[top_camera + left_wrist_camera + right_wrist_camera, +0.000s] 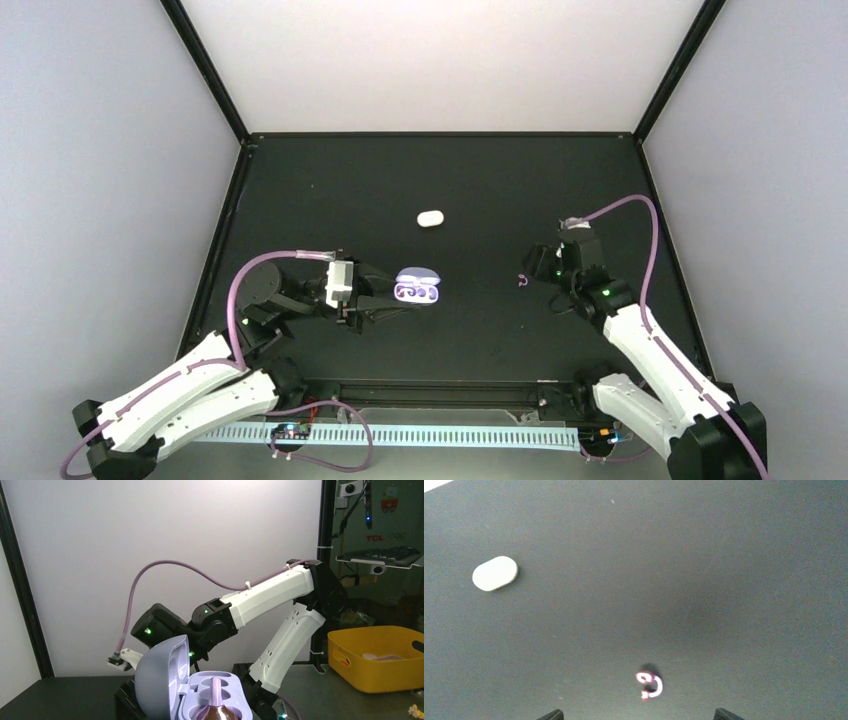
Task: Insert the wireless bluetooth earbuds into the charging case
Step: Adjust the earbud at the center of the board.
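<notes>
A purple charging case (418,289) lies open at mid-table, its lid (160,680) upright beside the wells (220,692). My left gripper (392,303) reaches the case's left end; its fingers are out of the left wrist view. There a purple earbud (216,696) shows at the bottom edge, stem pointing over the wells, and the gripper appears to hold the case. A second purple earbud (523,281) lies curled on the mat (650,685). My right gripper (640,715) hovers over it, fingertips (553,714) wide apart and open.
A closed white oval case (430,218) sits farther back on the black mat (495,573). The right arm (280,595) fills the left wrist view. A yellow bin (380,655) stands beyond the table. Black frame posts (215,250) edge the mat.
</notes>
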Tool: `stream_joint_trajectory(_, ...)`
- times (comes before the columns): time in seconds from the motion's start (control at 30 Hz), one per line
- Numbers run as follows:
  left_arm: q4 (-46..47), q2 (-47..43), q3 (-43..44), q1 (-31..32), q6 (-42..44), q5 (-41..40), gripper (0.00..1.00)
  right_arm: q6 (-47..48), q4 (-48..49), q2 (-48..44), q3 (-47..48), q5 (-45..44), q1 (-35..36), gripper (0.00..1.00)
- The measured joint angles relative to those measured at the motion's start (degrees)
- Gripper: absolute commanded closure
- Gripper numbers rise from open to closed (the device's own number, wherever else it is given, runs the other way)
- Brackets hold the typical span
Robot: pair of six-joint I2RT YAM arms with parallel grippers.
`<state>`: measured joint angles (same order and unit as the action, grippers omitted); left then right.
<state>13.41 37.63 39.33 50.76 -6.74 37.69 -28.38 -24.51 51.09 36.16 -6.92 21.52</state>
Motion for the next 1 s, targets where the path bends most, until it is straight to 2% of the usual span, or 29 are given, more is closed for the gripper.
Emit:
stream_joint_trajectory(0.13,-1.46,-2.14,-1.07,0.0,-0.22,-0.85,0.99,-3.58,2.8,1.84,-4.37,1.07,-3.15,0.55)
stream_joint_trajectory(0.23,-2.23,-2.86,-1.4,0.0,-0.31,-1.49,0.99,-5.09,5.75,6.23,-4.98,1.22,-4.94,0.62)
stream_joint_trajectory(0.63,-4.17,-3.93,-3.39,0.0,-0.22,-2.51,0.98,-3.85,11.1,21.14,-4.57,3.32,-6.19,0.69)
stream_joint_trajectory(1.0,-4.39,-3.93,-3.58,0.0,0.13,-2.86,0.99,-3.72,11.32,25.35,-4.57,5.01,-6.19,0.76)
